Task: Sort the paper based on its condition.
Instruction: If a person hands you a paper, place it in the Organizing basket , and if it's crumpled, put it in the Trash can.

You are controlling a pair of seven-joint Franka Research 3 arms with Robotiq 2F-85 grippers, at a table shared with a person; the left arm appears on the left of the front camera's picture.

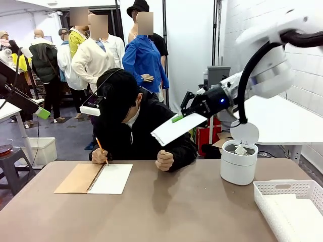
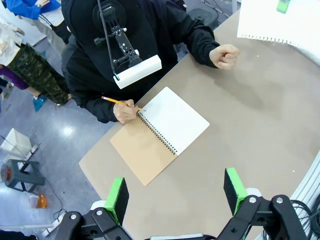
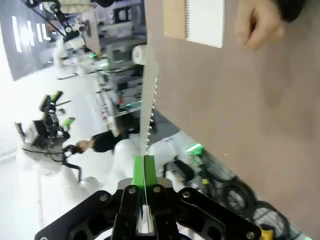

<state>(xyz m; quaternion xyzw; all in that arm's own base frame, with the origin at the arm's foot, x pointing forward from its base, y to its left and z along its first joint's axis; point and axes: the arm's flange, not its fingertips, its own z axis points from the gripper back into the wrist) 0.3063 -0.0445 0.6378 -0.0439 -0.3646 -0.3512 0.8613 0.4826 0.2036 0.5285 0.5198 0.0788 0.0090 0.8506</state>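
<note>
Over on the left of the front view, the person's hand [image 1: 99, 156] is writing with a pencil [image 1: 101, 149] in the spiral notebook [image 1: 95, 178], brown cover folded out to the left. I'm keeping my arms off that corner while they work.

My left gripper [image 2: 175, 192] sits at the bottom of its wrist view, hovering high over the table [image 2: 260, 130] with its jaws spread wide and nothing between them. Nothing to do there for now.

Center of the front frame, the paper [image 1: 177, 129] hangs in the air above the table, tilted, with a torn perforated edge along its lower left. It looks flat and smooth to me, not crumpled. My right gripper [image 1: 182, 113] is clamped on its upper edge; in the right wrist view the sheet [image 3: 148, 100] runs edge-on up from the closed green pads [image 3: 139, 172].

Lower right, there's the white lattice basket [image 1: 287, 187], and just left of it a white round bin [image 1: 238, 169] with its lid up and what looks like crumpled paper inside. My guess is a smooth sheet belongs in the basket. To do it well I'd carry the sheet high past the raised lid, keep the grip shut until it's over the basket, then lower it flat. The person's fist [image 1: 165, 160] sits right under the sheet, so I'd move away from it first.
</note>
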